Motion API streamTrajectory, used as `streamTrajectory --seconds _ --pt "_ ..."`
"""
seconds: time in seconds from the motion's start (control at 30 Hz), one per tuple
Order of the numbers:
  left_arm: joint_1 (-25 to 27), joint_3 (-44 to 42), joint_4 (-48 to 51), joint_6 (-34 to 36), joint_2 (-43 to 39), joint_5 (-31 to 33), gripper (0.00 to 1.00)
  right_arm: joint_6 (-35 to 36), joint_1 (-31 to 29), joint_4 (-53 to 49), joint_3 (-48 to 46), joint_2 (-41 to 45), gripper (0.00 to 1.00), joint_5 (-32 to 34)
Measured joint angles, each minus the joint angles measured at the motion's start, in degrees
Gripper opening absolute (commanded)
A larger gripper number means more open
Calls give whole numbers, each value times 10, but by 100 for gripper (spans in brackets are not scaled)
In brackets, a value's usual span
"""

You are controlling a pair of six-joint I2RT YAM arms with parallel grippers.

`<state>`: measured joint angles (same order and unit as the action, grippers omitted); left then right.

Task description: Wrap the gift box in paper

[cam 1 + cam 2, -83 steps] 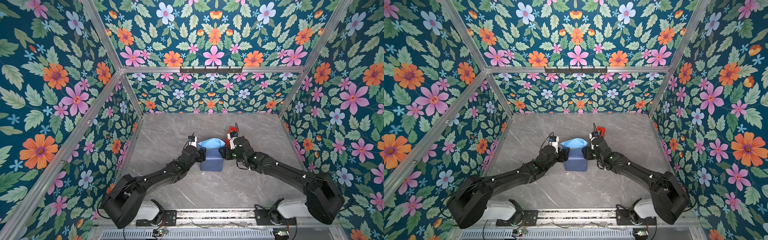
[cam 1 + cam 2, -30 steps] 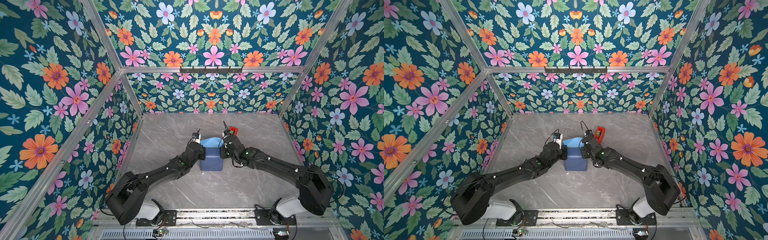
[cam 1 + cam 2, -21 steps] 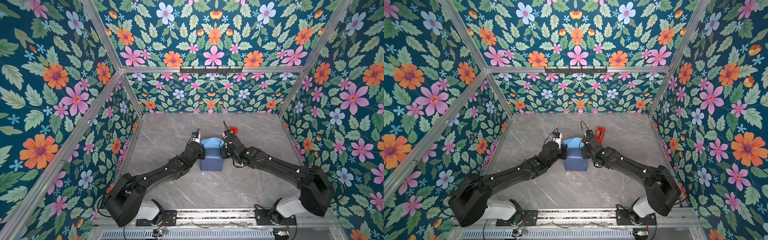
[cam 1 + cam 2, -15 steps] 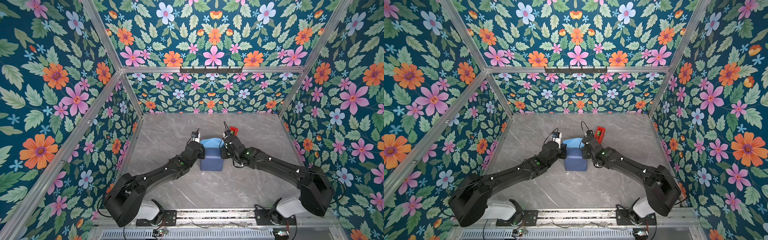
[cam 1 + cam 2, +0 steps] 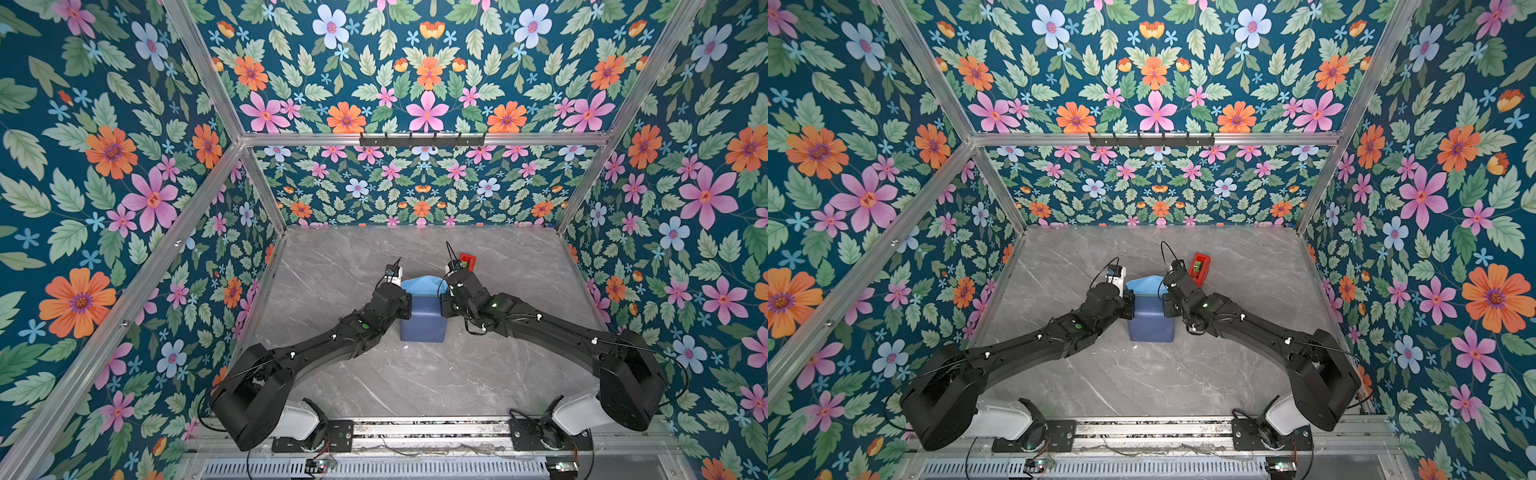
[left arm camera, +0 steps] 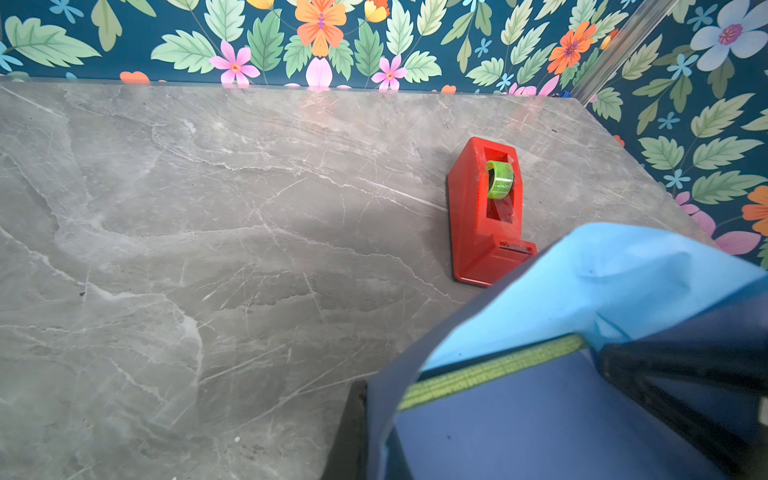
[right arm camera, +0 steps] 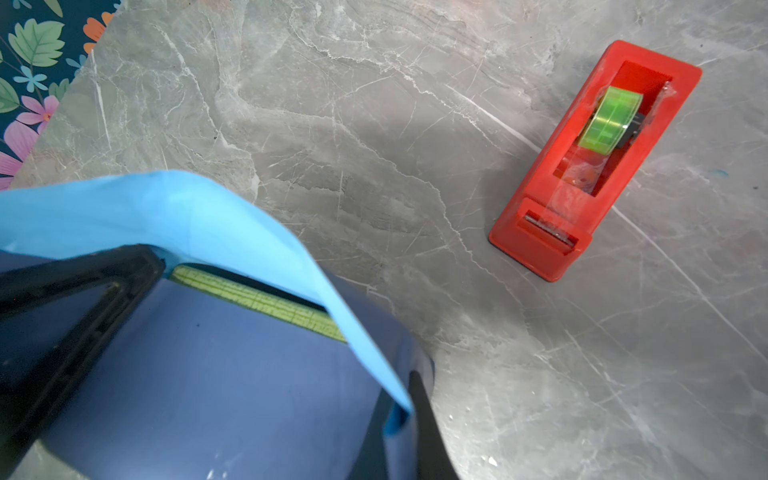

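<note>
The paper (image 5: 424,322) covers the gift box at the table's middle, slate-blue side out. Its light-blue flap (image 5: 422,284) stands up at the far end in both top views. The gift box itself is hidden. A thin yellow-green strip (image 6: 490,370) shows under the flap, and I cannot tell whether it is the box's edge. My left gripper (image 5: 405,305) is shut on the paper's fold at the far left corner (image 6: 376,449). My right gripper (image 5: 1166,305) is shut on the fold at the far right corner (image 7: 409,432).
A red tape dispenser (image 5: 1199,264) with a green roll (image 7: 615,118) stands just behind the right wrist. Floral walls close in the grey marble table (image 5: 374,386) on three sides. A metal rail runs along the front edge.
Since nearly three seconds ago both wrists have shifted toward the far end of the wrapped box. Over the last second the arms and the paper have barely moved.
</note>
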<state>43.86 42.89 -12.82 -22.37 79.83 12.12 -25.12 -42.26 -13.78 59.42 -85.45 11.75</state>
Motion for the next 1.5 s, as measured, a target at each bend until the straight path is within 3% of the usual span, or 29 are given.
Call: streamTrajectory --seconds 0.17,0.37,0.5,0.8,1.03,1.1,1.33,1.5 --pt "0 0 0 0 0 0 0 0 0 -5 12 5 20 0" --pt "0 0 0 0 0 0 0 0 0 -5 17 4 5 0" --pt "0 0 0 0 0 0 0 0 0 -5 17 0 4 0" --pt "0 -2 -1 0 0 0 0 0 0 -14 13 28 39 -10" --pt "0 -6 -5 0 -2 0 0 -9 0 -13 -11 31 43 -29" --pt "0 -6 -4 0 -2 0 4 -14 0 -11 -14 23 40 -34" --pt "0 -14 -10 -3 -11 -14 41 -17 0 10 -21 12 36 -25" --pt "0 -17 -24 -15 1 -33 49 -17 0 21 -25 12 35 -25"
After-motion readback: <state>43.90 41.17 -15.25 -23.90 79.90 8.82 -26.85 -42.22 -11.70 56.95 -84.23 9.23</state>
